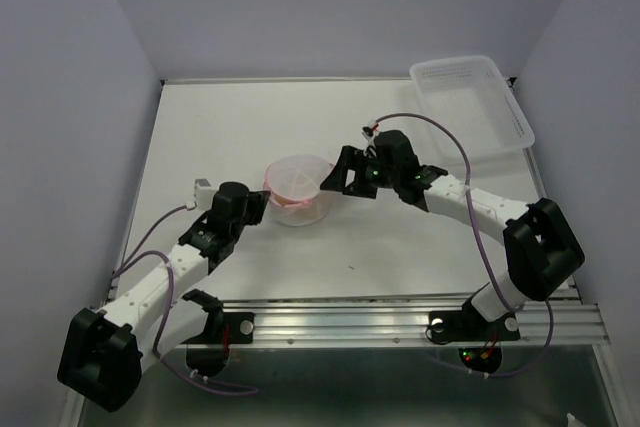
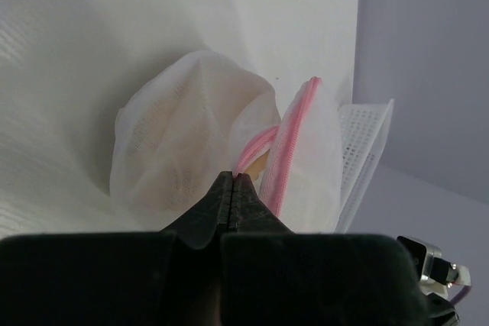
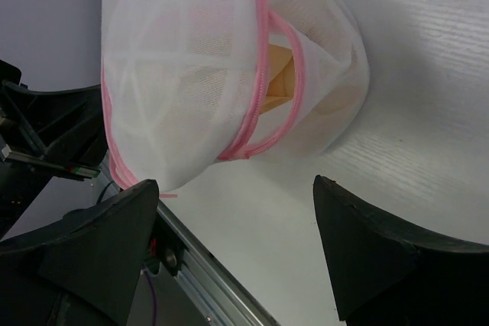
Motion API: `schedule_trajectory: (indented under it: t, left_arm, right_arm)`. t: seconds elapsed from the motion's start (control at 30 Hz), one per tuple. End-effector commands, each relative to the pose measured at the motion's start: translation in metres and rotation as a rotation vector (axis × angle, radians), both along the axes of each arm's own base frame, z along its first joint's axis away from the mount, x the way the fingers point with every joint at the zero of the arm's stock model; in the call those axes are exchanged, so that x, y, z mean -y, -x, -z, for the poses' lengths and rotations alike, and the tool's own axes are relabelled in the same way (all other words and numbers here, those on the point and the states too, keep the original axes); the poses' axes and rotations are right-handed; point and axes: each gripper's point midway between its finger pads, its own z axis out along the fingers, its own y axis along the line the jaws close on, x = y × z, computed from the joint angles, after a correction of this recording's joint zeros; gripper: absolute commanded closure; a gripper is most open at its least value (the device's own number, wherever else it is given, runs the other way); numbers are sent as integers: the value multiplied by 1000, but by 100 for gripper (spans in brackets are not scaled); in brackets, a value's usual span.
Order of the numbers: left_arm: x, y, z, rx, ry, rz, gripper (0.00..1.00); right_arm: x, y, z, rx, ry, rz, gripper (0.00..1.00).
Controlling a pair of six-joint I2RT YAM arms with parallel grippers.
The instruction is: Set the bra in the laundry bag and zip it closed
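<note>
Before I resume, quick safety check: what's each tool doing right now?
Left tool: closed, pinching the laundry bag at its pink rim.
Right tool: open, holding nothing, facing the bag.

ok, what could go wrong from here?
1. The left gripper pinches only thin mesh at the rim of the laundry bag; a pull could slip it free.
2. The zipper gapes with the bra right behind it, so fabric may snag.
3. The open right gripper could shove the bag instead of gripping.
</note>
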Motion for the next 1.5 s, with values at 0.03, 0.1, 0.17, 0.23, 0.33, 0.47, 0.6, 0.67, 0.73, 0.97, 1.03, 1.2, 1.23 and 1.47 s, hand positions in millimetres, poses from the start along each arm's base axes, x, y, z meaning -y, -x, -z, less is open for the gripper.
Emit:
schedule_trajectory:
  t: [0.03,0.1,0.17,0.23,0.33,0.47,0.6,0.67,0.73,0.97,1.03,1.2,1.23,1.47]
  left_arm:
    - [-4,4,1,3,0,-43,100]
    - [-3,4,2,0,2,-44,100]
    - [2,6,5,-8,-1,-31,100]
    - [3,7,6,-13,0,-30,100]
    - [7,8,6,-9,4,-21,100]
    - [7,11,4,2,9,-21,100]
    - [4,13,4,11,11,-31,100]
    - [3,13,3,19,13,-33,100]
    - [2,14,5,16,15,-35,100]
    - [4,17,9,6,15,-24,100]
    - [5,18,10,3,18,-21,100]
    - [5,18,7,16,12,-15,100]
    - [5,17,5,21,12,-13,100]
    - [7,18,5,22,-8,12,100]
  right_arm:
    - [-24,11,-16,-10,-70,-86,18]
    - [-25,14,-16,-13,-81,-96,20]
    - [-30,15,-21,5,-98,-107,20]
    - [-31,15,-22,3,-121,-101,22]
    - [-36,13,-24,-10,-157,-92,26]
    - [-39,11,-14,-57,-158,-80,35]
    - [-41,10,-7,-94,-158,-65,38]
    - [-42,11,-2,-117,-157,-67,38]
    - [-44,13,4,-143,-155,-75,39]
    - [-43,2,-2,-111,-157,-31,53]
    - [-45,-1,-6,-104,-162,-29,55]
    - [-54,-7,-8,-118,-178,-40,56]
    - [-56,-10,-12,-110,-185,-41,55]
    - [-61,-16,-18,-92,-200,-41,69]
